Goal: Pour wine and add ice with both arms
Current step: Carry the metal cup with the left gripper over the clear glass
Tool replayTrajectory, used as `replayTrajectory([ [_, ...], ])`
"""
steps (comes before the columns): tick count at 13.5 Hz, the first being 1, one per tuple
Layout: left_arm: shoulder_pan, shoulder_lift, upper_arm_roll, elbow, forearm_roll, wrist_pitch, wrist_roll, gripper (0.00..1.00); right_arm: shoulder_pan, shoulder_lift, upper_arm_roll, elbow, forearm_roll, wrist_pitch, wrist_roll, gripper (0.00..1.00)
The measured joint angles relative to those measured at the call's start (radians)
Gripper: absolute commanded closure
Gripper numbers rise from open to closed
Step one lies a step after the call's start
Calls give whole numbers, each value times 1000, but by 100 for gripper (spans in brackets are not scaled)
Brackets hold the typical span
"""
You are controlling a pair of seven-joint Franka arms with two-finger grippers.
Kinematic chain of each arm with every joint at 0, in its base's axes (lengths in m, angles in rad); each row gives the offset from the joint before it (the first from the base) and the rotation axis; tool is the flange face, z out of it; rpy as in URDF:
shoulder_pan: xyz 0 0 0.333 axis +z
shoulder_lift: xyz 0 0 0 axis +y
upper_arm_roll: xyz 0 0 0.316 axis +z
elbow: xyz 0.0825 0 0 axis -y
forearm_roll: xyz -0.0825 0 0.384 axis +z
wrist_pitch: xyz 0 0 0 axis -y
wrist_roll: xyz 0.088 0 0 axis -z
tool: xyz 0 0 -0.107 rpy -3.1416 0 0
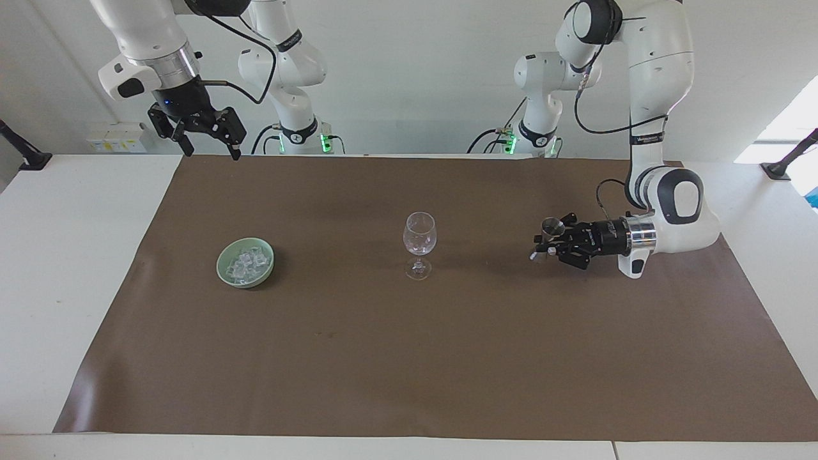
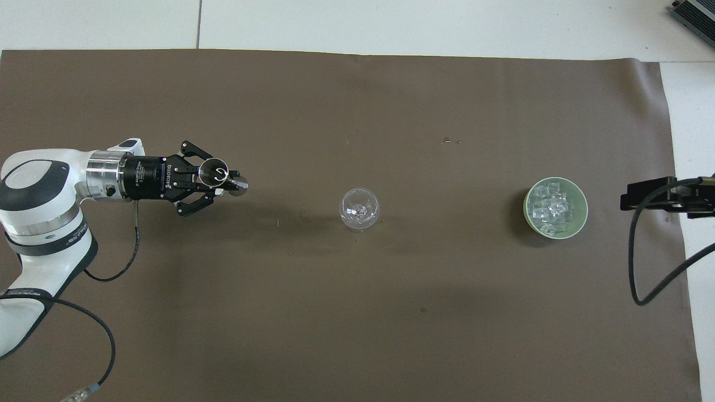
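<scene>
The ice (image 1: pixel 246 263) sits in one green bowl (image 1: pixel 223 268), well apart from both grippers. Left gripper (image 1: pixel 542 246) – shut on a small metal cup (image 1: pixel 552 226). Right gripper (image 1: pixel 208 144) – open, holding nothing. One glass (image 1: pixel 419 243).

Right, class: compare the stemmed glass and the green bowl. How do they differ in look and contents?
The stemmed glass is clear and tall on a thin stem and foot; the green bowl is opaque, low and wide.
The glass looks empty; the bowl holds the ice.
The glass stands mid-cloth; the bowl sits toward the right arm's end.
Both stand upright on the brown cloth, untouched by either gripper.
</scene>
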Motion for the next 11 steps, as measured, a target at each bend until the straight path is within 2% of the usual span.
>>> replayTrajectory([
  [5, -95, -24, 1, 0, -34, 66, -78, 100, 0, 0, 0, 0, 0, 0, 0, 0],
  [11, -205, -100, 2, -3, -34, 220, -160, 100, 0, 0, 0, 0, 0, 0, 0, 0],
])
